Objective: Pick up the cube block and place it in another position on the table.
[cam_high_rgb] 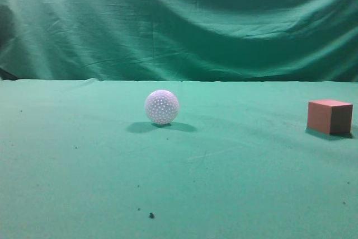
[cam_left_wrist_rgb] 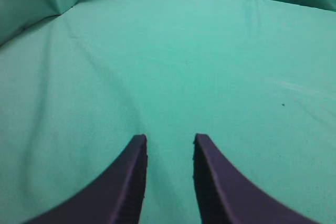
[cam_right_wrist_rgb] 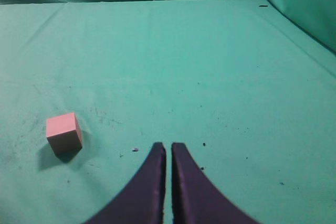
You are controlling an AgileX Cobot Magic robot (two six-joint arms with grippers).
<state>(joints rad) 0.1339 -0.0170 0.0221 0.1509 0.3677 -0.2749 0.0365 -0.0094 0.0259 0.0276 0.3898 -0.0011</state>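
Cube (cam_high_rgb: 329, 117) sits alone on the table (cam_high_rgb: 84, 183), far to the right in the exterior view and well apart from the white ball (cam_high_rgb: 161, 107) near the middle; no arm shows in that view. In the right wrist view you see the same cube (cam_right_wrist_rgb: 63, 132) ahead and off to the left of the right gripper (cam_right_wrist_rgb: 168, 147), with bare cloth between them, so it looks like the pick has not begun. That gripper is clenched, its 2 fingers (cam_right_wrist_rgb: 153, 182) nearly touching with only a thin slit between, and it holds nothing. You will need to part them wider than the cube before you close in. Swing left until the cube lines up between the tips, square the fingers to 2 opposite flat faces instead of the corners, then come down and grip low enough that it does not tip. The arm appears to hover over the table, pointing forward at a slant. Your left gripper (cam_left_wrist_rgb: 169, 141) is released, fingers apart over bare cloth, with neither cube nor ball in its view; it seems best left parked.
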